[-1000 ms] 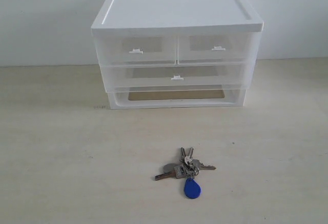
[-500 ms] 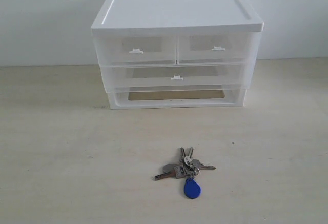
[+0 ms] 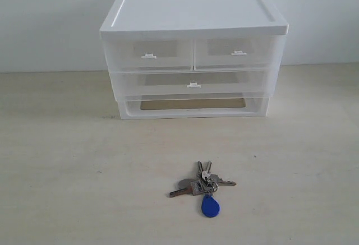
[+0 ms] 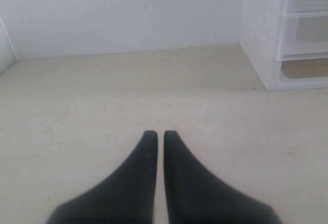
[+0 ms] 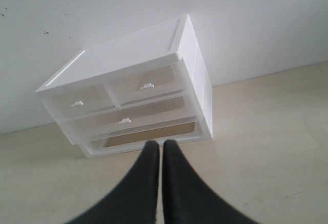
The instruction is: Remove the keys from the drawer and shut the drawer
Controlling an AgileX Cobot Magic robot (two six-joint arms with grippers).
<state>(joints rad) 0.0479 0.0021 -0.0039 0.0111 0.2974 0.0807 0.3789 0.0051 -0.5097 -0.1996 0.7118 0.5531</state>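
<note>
The keys, silver with a blue fob, lie on the pale table in front of the white-topped unit. The wide translucent drawer with its white tab handle is pushed in, flush with the unit's front; it also shows in the right wrist view. Neither gripper appears in the exterior view. My left gripper is shut and empty above bare table, left of the unit. My right gripper is shut and empty, facing the unit's front from a distance. The keys are out of both wrist views.
Two half-width drawers sit closed above the wide one. An open slot gapes at the unit's base. A white wall stands close behind. The unit's side shows in the left wrist view.
</note>
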